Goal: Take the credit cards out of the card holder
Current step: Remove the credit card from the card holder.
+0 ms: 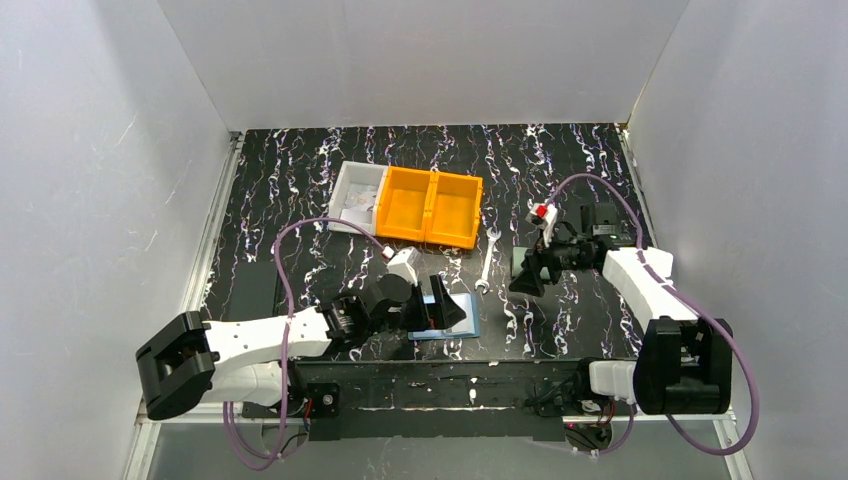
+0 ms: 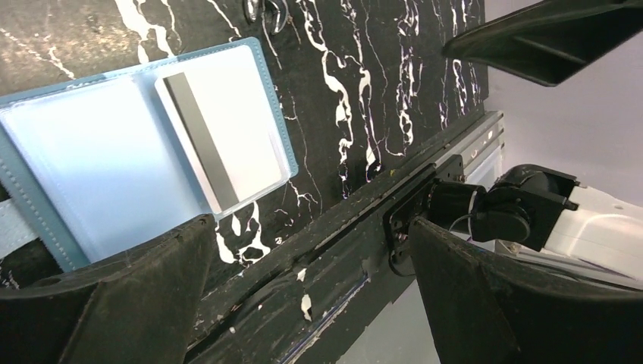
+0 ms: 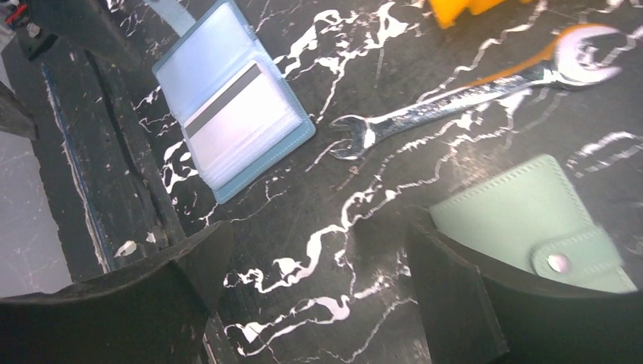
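The blue card holder (image 2: 45,205) lies open and flat near the table's front edge, light blue inside; it also shows in the right wrist view (image 3: 193,64) and in the top view (image 1: 458,331). A pale whitish card (image 2: 235,144) with a dark grey stripe sits in one half's pocket, also seen in the right wrist view (image 3: 243,133). My left gripper (image 2: 311,296) is open and empty, hovering just above the holder's near edge (image 1: 440,305). My right gripper (image 3: 318,296) is open and empty, above bare table between the holder and the pale green pouch (image 1: 527,278).
A pale green snap pouch (image 3: 523,216) lies shut by my right gripper's finger. A silver wrench (image 3: 462,95) lies mid-table (image 1: 489,262). Two orange bins (image 1: 433,207) and a white tray (image 1: 357,197) stand at the back. The table's front rail (image 2: 364,227) runs beside the holder.
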